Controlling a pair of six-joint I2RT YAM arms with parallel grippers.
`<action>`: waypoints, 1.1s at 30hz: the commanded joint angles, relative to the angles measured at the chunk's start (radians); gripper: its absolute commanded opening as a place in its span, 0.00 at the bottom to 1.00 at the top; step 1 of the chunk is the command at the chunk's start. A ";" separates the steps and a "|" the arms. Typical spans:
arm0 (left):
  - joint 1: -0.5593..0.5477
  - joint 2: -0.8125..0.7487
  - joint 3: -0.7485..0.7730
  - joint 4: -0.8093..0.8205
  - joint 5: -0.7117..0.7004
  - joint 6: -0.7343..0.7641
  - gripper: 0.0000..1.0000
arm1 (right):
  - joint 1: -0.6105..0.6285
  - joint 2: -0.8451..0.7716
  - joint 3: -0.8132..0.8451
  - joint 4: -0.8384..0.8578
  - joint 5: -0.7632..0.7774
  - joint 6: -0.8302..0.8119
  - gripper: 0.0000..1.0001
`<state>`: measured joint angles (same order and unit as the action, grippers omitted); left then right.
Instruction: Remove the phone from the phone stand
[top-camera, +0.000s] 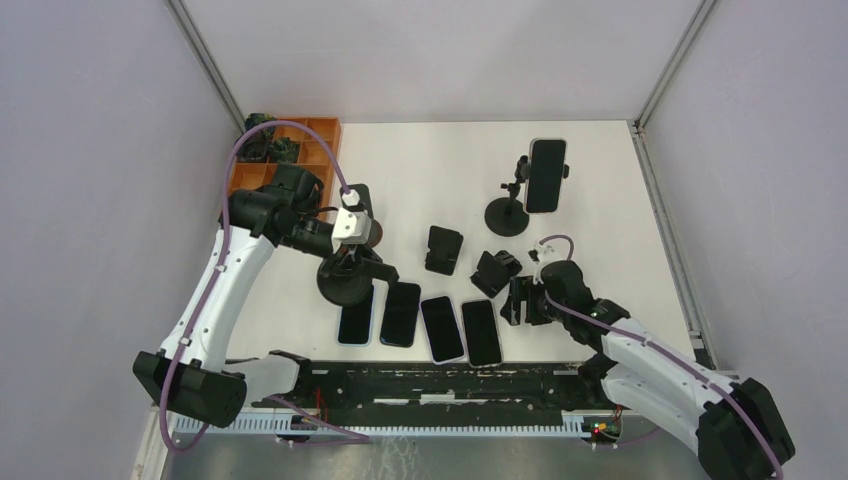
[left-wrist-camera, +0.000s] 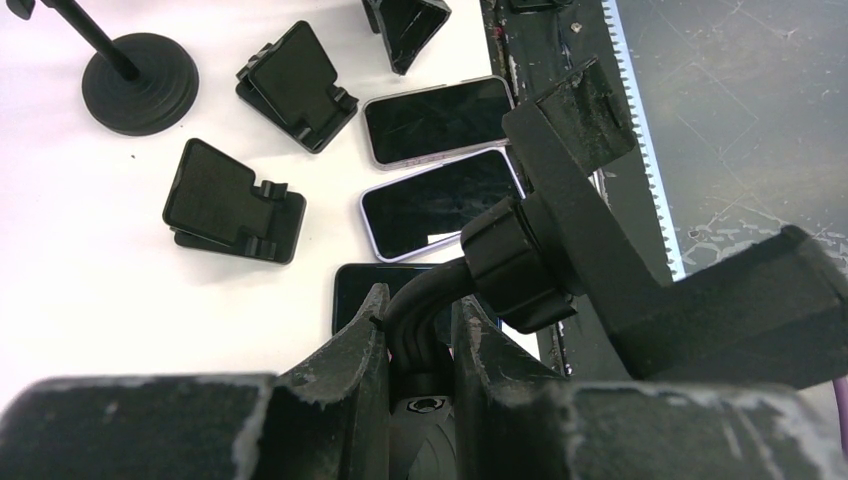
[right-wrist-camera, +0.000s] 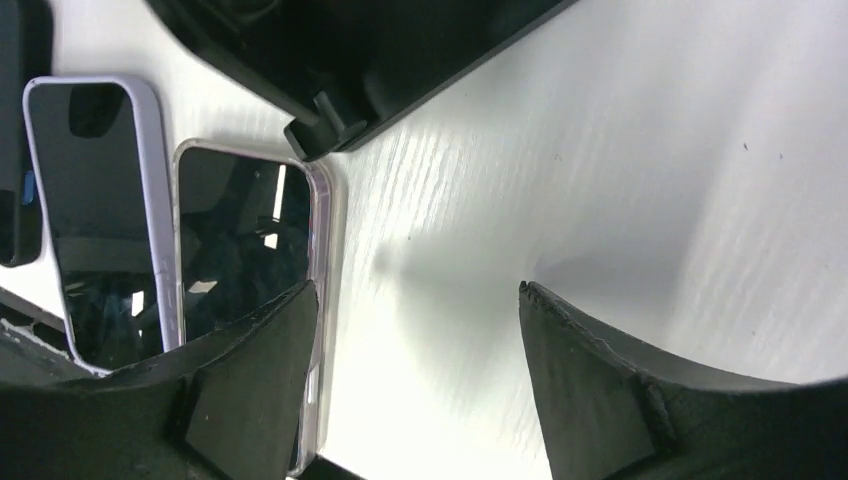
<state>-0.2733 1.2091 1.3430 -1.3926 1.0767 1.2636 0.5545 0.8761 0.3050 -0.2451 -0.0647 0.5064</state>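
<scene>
A phone (top-camera: 546, 175) is clamped upright in a black stand with a round base (top-camera: 507, 217) at the back right. It also shows part of its base in the left wrist view (left-wrist-camera: 140, 85). My left gripper (top-camera: 350, 262) is shut on the curved neck (left-wrist-camera: 430, 300) of a second black stand with a round base (top-camera: 343, 287). Its clamp head (left-wrist-camera: 600, 210) shows no phone from this side. My right gripper (top-camera: 516, 300) is open and empty, low over the table (right-wrist-camera: 560, 180), with its left finger (right-wrist-camera: 250, 380) above the edge of a flat phone (right-wrist-camera: 245, 240).
Several phones (top-camera: 442, 328) lie flat in a row near the front edge. Two small folding stands (top-camera: 444, 250) (top-camera: 495, 272) sit mid-table. An orange parts bin (top-camera: 318, 135) stands at the back left. The black rail (top-camera: 450, 385) runs along the near edge.
</scene>
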 joint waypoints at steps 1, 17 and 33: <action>0.002 -0.006 0.050 0.029 0.047 -0.030 0.02 | 0.029 -0.111 -0.003 -0.136 0.008 -0.004 0.78; 0.002 0.027 0.093 0.053 0.057 -0.102 0.02 | 0.354 -0.200 -0.102 -0.181 -0.114 0.195 0.29; 0.002 0.023 0.105 0.058 0.045 -0.109 0.02 | 0.379 -0.227 -0.094 -0.286 -0.161 0.228 0.32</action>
<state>-0.2733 1.2419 1.3964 -1.3693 1.0775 1.1866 0.9188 0.6685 0.2565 -0.5919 -0.1928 0.6670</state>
